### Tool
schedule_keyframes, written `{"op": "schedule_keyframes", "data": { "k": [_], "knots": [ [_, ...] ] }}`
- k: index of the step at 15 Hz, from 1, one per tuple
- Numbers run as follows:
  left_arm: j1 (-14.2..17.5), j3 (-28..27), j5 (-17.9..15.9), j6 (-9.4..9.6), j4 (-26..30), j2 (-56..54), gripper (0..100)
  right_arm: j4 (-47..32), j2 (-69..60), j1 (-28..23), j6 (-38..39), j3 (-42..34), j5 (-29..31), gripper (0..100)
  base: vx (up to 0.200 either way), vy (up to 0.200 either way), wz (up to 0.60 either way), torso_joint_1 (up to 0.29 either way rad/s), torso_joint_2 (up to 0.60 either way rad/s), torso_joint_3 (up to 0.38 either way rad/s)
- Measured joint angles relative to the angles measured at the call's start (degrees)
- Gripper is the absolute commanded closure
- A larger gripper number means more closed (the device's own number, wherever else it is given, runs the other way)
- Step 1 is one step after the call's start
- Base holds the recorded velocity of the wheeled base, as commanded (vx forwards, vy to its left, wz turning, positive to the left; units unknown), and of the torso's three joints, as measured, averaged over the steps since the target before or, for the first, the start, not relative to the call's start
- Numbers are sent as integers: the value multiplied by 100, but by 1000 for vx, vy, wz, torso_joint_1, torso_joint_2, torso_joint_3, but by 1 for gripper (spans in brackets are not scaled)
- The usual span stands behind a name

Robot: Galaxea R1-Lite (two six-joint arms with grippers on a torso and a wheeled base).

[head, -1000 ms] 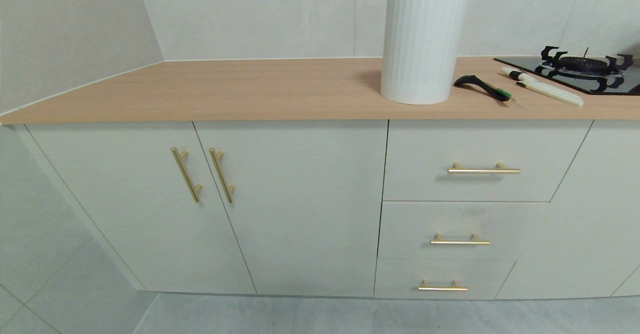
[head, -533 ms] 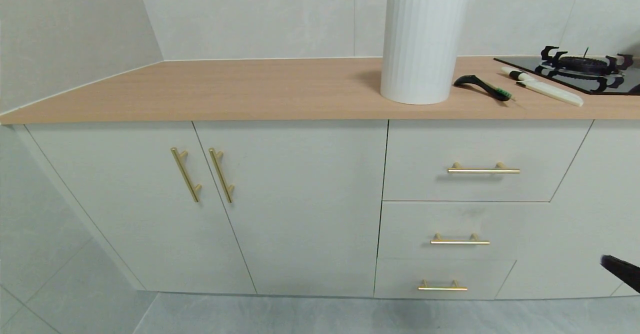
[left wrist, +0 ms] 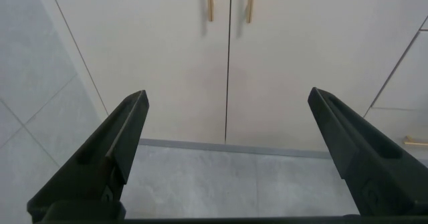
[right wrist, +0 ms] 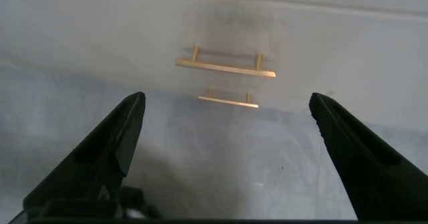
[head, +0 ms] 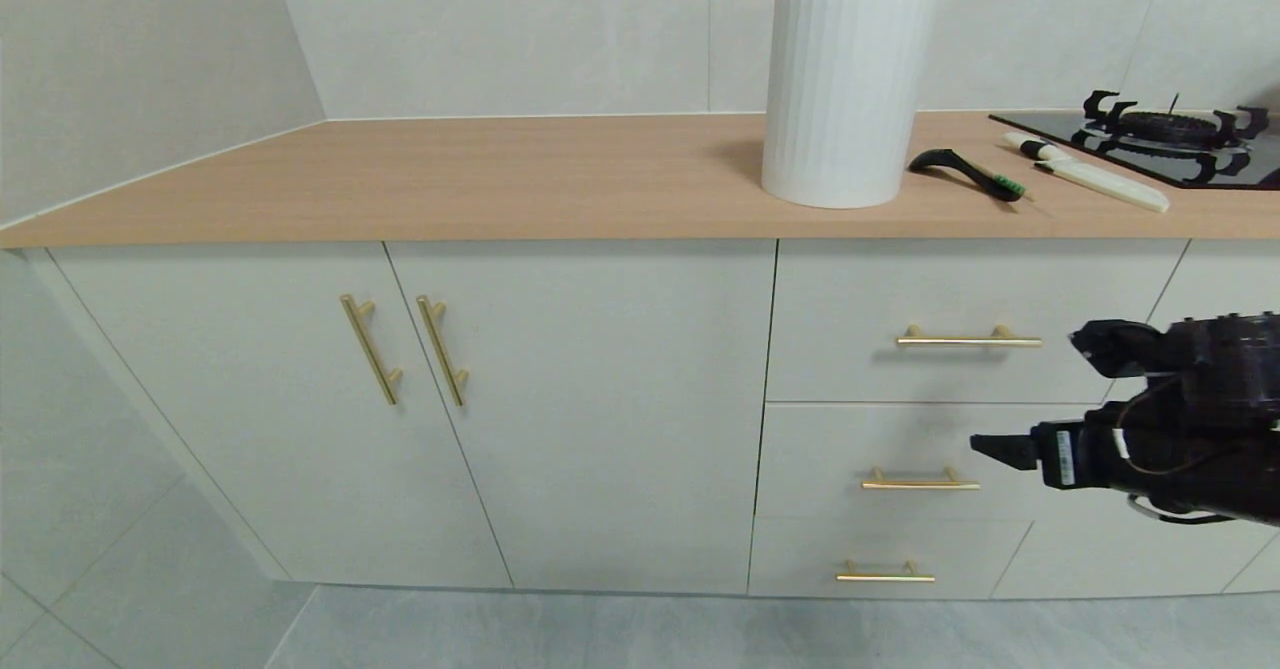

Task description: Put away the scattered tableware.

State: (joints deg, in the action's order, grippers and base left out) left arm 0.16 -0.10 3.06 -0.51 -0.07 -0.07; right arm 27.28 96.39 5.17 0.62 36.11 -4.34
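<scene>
Right tool (right wrist: 226,100) is hovering open, drawer handles (right wrist: 226,67) ahead, well apart; left tool (left wrist: 227,93) is hovering open before cabinet doors (left wrist: 301,63).

The hob (head: 1200,154) is cut off at 2 o'clock, the right arm (head: 1200,449) at 4 o'clock — the black-handled tool (head: 960,167) is too small to name.

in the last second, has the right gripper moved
Yes. The right gripper has come in from the head view's right edge, up and leftward, to just right of the middle drawer handle.
</scene>
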Motion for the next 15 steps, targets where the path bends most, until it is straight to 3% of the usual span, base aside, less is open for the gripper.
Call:
{"op": "schedule_keyframes", "data": {
  "k": [4, 8, 15],
  "knots": [
    [0, 0, 0, 0, 0, 0, 0, 547, 1432, 73, -62, 622, 185, 0, 0, 0, 0, 0, 0, 0],
    [-2, 0, 0, 2, -2, 0, 0, 1330, 2350, 310, -62, 758, 690, 0, 0, 0, 0, 0, 0, 0],
    [0, 0, 0, 0, -2, 0, 0, 1857, 3143, 334, -57, 892, 1148, 0, 0, 0, 0, 0, 0, 0]
  ]
}}
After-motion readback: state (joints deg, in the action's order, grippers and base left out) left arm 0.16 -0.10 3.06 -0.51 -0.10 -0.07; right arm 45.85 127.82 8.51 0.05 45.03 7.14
